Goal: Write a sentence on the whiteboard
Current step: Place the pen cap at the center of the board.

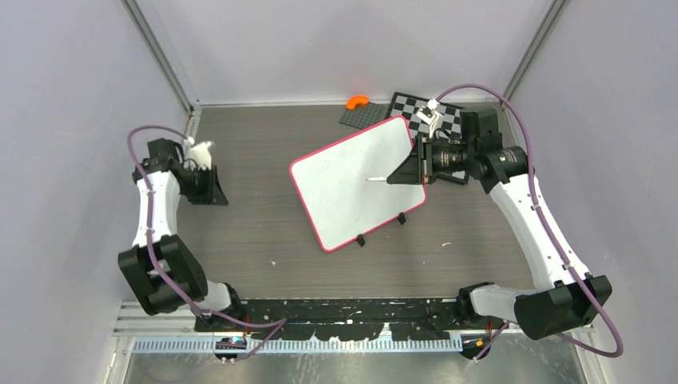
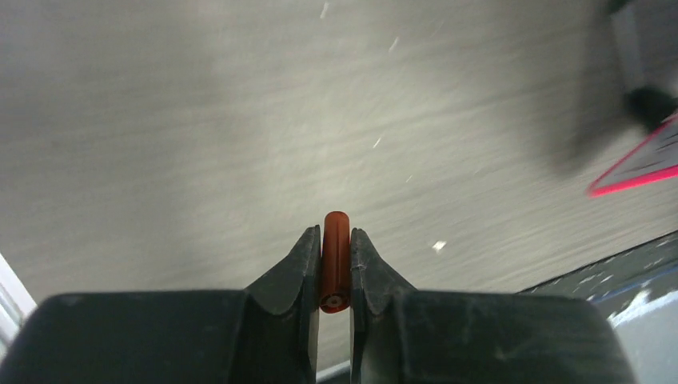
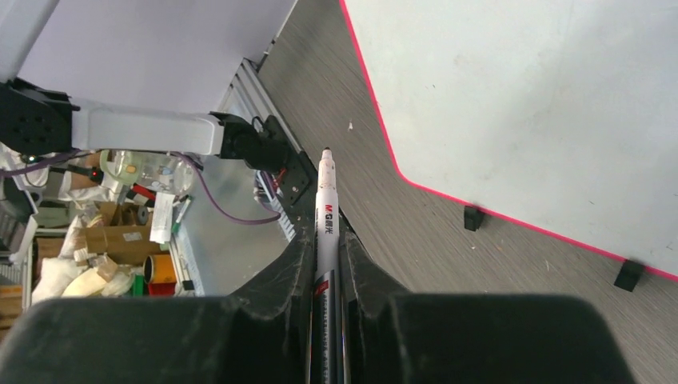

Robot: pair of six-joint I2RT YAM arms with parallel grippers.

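One whiteboard [image 1: 344, 188] sits askew mid-way across the table [image 1: 256, 232], plain white inside a pink-red frame, with two black clip feet [image 1: 361, 240] on its 5 o'clock edge. Of two grippers, the right gripper [image 3: 326, 244], at the board's 3 o'clock, narrowly pinches one white marker [image 3: 326, 188], tip over the board. The left gripper [image 2: 336, 237], at the table's 9 o'clock, clamps one red-brown cap [image 2: 337, 272].

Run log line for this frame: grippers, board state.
left gripper: shut on cap | right gripper: shut on marker, uncapped, tip over whiteboard | whiteboard: blank, nothing written
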